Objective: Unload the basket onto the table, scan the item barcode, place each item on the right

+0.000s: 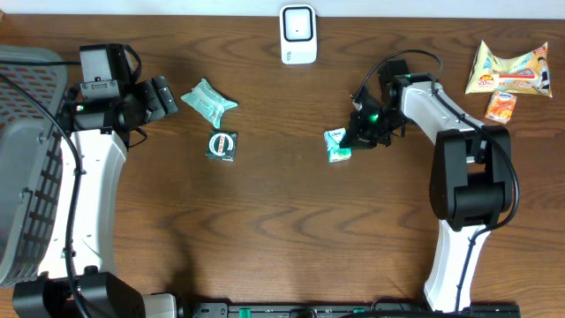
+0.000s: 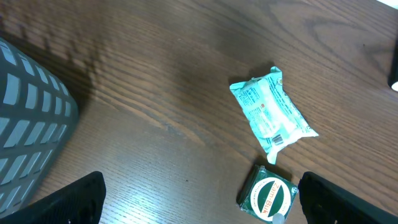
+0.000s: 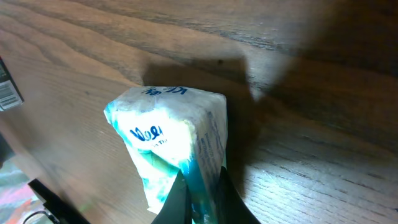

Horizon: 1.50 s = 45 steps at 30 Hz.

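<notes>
Right fingers [image 1: 359, 132] are pinched tight on the end seam of the white-and-teal packet [image 1: 337, 146], which looks to rest on the counter [image 1: 291, 230] right of centre. The seam grip likely leaves its faces bare for the barcode. Left fingers [image 1: 164, 95] hang spread wide and empty farther back on the left, beside the teal pouch [image 1: 209, 99], green packet [image 1: 222, 146] nearer, basket [image 1: 26, 177] hugging the left edge. Scanner [image 1: 298, 34] stands at the far edge, centre; wood between it and the held packet is bare, so the lift-and-present path looks open, snack bags [image 1: 512, 69] far right well clear.
</notes>
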{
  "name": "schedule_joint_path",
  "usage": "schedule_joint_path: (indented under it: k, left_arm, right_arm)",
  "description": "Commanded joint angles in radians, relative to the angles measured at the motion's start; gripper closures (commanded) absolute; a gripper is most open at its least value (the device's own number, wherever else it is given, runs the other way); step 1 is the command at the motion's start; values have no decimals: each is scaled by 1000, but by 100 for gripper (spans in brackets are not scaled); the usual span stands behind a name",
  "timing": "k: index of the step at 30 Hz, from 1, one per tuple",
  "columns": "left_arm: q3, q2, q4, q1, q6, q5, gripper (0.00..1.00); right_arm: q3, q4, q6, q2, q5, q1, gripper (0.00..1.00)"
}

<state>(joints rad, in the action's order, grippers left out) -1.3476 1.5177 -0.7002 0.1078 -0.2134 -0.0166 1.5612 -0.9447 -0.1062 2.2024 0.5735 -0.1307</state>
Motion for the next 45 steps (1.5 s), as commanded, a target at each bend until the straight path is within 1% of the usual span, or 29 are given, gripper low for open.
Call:
schedule_joint_path:
  k: [1,6,14,17,21,24,28,32,45]
  left_arm:
    - [5,6,-3,3,-8,6,2]
    - [5,6,-3,3,-8,6,2]
    - [5,6,-3,3,-8,6,2]
    - [5,6,-3,3,-8,6,2]
    - [5,6,-3,3,-8,6,2]
    - [5,6,-3,3,-8,6,2]
    - [5,6,-3,3,-8,6,2]
    - [5,6,-3,3,-8,6,2]
    - [5,6,-3,3,-8,6,2]
  right_arm:
    - [10,5,52,-20,76,23,99]
    - [13,64,153,-61,371,58,99]
    - [13,243,153,-71,777,86,99]
    - [13,372,153,-71,989,86,99]
    - [13,481,22,-71,988,86,99]
    - [13,514,3,-71,989,86,99]
    - [13,574,-67,-71,988,86,99]
    - [13,594,-88,-71,988,86,99]
    - [13,602,-88,-71,988,74,99]
